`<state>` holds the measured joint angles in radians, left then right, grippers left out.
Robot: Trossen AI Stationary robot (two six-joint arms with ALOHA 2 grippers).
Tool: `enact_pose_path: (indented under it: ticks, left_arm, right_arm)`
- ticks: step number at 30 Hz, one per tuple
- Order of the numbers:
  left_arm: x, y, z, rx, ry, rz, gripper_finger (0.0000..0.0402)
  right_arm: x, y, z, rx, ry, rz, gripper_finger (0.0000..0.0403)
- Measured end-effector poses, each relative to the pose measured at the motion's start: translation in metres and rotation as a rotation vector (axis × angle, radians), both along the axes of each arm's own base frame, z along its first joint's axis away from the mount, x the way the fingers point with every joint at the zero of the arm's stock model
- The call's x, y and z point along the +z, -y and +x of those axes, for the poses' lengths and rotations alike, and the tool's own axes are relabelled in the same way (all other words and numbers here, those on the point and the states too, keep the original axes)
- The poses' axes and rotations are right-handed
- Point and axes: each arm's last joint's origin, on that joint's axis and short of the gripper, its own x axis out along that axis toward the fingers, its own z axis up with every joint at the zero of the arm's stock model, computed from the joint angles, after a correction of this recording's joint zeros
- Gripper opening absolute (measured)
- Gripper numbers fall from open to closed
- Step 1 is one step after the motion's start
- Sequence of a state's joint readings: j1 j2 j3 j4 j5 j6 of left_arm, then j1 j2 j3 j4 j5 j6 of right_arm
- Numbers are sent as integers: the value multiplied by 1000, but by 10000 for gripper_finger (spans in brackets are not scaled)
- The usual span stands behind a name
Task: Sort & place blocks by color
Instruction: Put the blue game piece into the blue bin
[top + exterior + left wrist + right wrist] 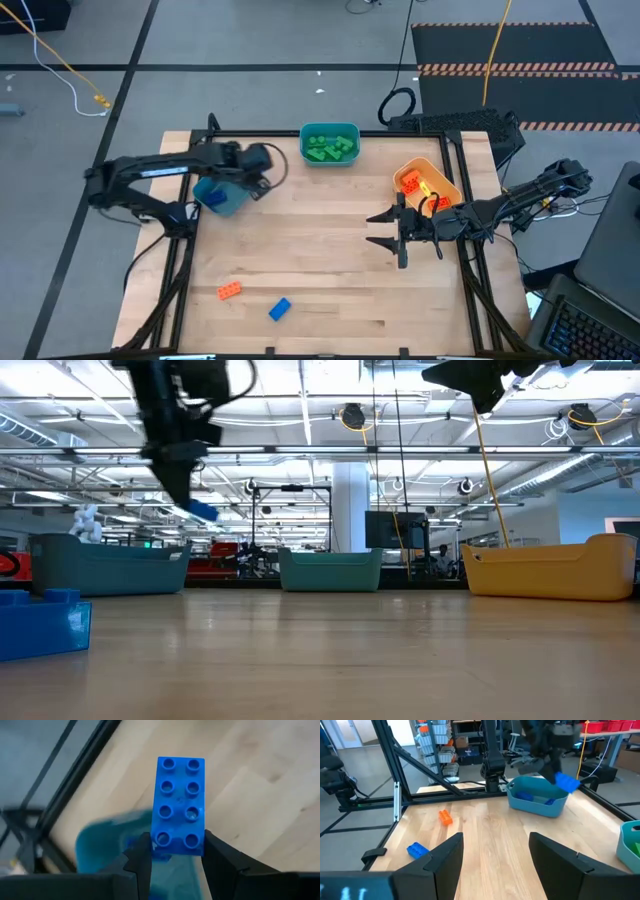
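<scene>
Bins are being used as the anchors of this scene, and the blue bin point(218, 196), sitting near one side edge of the wooden table point(320, 290), is taken as the landmark. A blue two-by-four studded brick point(179, 805) is being held by the left gripper point(172, 852) in the air over the blue bin; its lower end is being pinched between the two dark fingers point(142, 857), which are partly closed on it, while the rest of the brick is sticking out past the fingertips. Other blue bricks point(523, 796) are lying inside that bin.

Across the table from the blue bin, the right gripper point(385, 230) is being held above bare wood with its fingers partly open and nothing between them. Just beyond it, at the table edge opposite the blue bin, an orange-yellow bin point(432, 172) is holding orange bricks point(411, 183). A teal bin point(329, 128) of green bricks point(330, 147) is standing at the far edge, between the two other bins.

Two bricks are lying loose on the table, well apart from the blue bin toward the near edge: an orange brick point(229, 291) and, beside it, a blue brick point(280, 309).
</scene>
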<state>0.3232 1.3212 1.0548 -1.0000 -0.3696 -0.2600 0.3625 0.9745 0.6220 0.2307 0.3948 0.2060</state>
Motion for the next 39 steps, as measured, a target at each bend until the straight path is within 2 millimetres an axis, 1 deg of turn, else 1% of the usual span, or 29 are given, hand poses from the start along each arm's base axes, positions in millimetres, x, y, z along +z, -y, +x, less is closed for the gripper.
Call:
enact_pose_path:
  ticks: [3, 6, 9, 11, 13, 17, 19, 22, 24, 27, 30, 33, 36, 39]
  left_arm:
    - [-2, 8, -25, 88, 23, -10, 135]
    - [-10, 15, -44, 162, 10, -33, 135]
    - [-18, 20, -60, 226, -11, -34, 135]
    - [-22, 22, -65, 239, -13, -37, 137]
    - [-24, 23, -68, 248, -14, -39, 168]
    - [-25, 24, -67, 233, -18, -42, 270]
    - [-22, 24, -66, 226, -8, -40, 315]
    - [-19, 26, -64, 214, 1, -47, 359]
    - [-16, 28, -62, 199, 27, -85, 373]
    - [-10, 34, -56, 157, 83, -175, 374]
    - [-4, 45, -45, 37, 171, -260, 358]
    - [2, 64, -34, -89, 254, -353, 336]
    - [7, 86, -26, -140, 338, -437, 316]
    - [7, 111, -19, -200, 377, -487, 299]
  right_arm:
    - [0, 0, 0, -2, 2, 10, 219]
    - [0, 0, 0, -2, 5, 12, 219]
    - [0, 0, 0, -4, 5, 19, 219]
    - [0, 0, 0, -4, 5, 19, 219]
    - [0, 0, 0, -4, 5, 19, 219]
    - [0, 0, 0, -4, 5, 18, 219]
    - [0, 0, 0, -3, 5, 17, 219]
    - [0, 0, 0, -3, 5, 16, 219]
    - [0, 0, 0, -3, 4, 15, 219]
    - [0, 0, 0, -3, 4, 12, 219]
    - [0, 0, 0, -2, 4, 11, 219]
    - [0, 0, 0, -2, 4, 11, 219]
    - [0, 0, 0, -2, 4, 11, 219]
    - [0, 0, 0, -3, 3, 17, 219]
